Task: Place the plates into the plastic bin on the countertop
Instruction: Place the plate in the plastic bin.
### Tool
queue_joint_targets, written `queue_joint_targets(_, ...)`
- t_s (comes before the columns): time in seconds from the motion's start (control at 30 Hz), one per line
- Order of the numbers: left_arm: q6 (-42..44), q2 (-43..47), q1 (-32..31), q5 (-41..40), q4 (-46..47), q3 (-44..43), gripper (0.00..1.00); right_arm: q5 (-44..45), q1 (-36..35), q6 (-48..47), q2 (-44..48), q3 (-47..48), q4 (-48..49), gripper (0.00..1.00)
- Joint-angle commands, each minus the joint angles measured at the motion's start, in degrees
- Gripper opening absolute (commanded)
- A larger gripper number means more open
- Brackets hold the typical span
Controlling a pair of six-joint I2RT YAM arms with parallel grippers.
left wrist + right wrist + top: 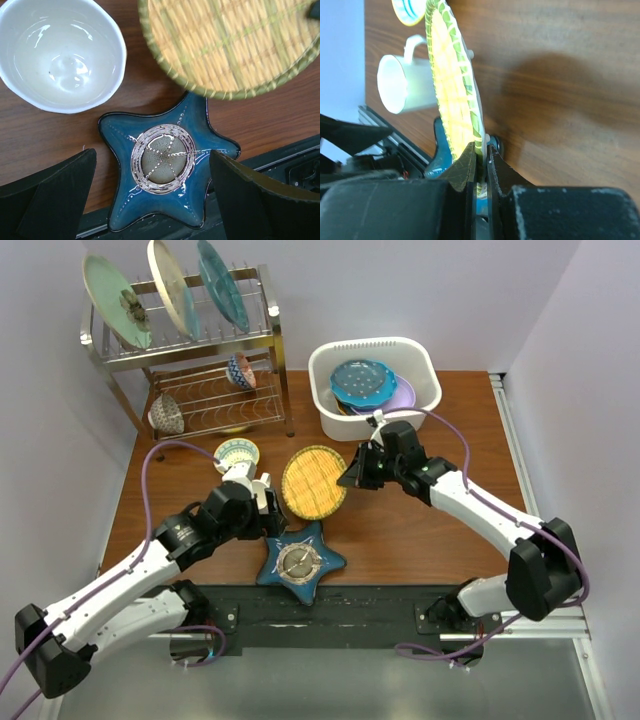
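Observation:
My right gripper is shut on the rim of the amber woven-look plate, which hangs tilted above the countertop. In the right wrist view the two jaws pinch the plate's green edge at the gripper. My left gripper stands open over the teal star-shaped plate, which lies flat at the front edge. The plastic bin at the back holds a blue dotted plate on a lavender one.
A wire dish rack at back left carries three upright plates, with small patterned bowls below. A white mug and a small bowl sit by the left gripper. White walls close both sides.

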State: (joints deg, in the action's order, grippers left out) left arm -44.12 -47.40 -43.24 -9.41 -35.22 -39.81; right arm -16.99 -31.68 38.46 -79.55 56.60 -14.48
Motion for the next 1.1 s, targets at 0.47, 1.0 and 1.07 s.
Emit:
queue_joint_targets(0.47, -0.4, 1.0, -0.2, 3.0, 3.6, 3.1, 1.00, -8.0, 11.7, -1.5, -11.4, 23.1, 0.6, 0.00)
queue_joint_targets(1.0, 0.0, -0.2, -0.2, 3.3, 4.1, 2.9, 1.00, -13.7, 20.3, 6.7, -24.7, 37.2, 8.1, 0.00)
queue_joint_targets(1.07, 0.0, -0.3, -0.2, 3.3, 4.1, 3.0, 1.00, -14.2, 21.5, 8.1, -26.1, 38.4, 8.8, 0.00)
